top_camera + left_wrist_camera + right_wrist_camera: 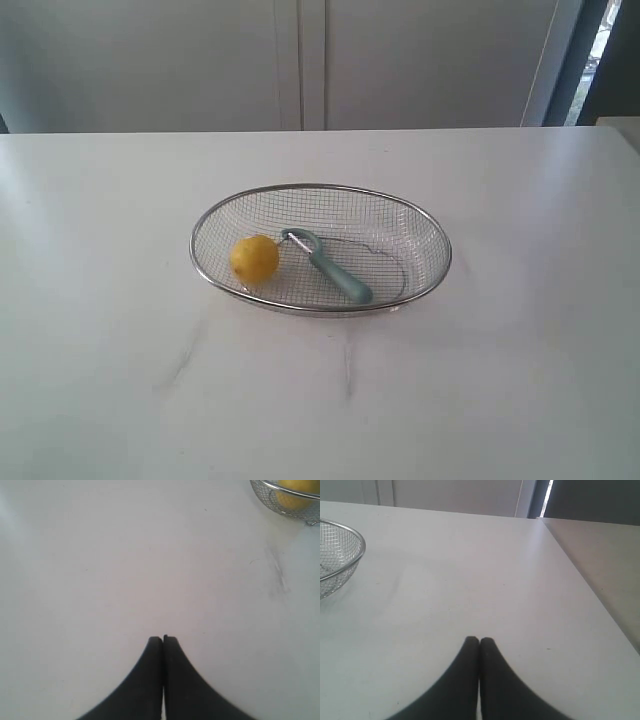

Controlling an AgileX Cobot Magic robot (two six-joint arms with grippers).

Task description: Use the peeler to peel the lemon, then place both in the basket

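Left gripper point(163, 639), white table point(125, 570), pale wall point(150, 60)

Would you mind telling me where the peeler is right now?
In the exterior view, the peeler lies inside the basket near its middle, blade head close beside the lemon to the view's left, handle pointing toward the basket's near rim.

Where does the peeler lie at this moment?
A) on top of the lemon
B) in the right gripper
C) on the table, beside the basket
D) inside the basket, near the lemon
D: the peeler lies on the mesh inside the basket, its blade head by the lemon.
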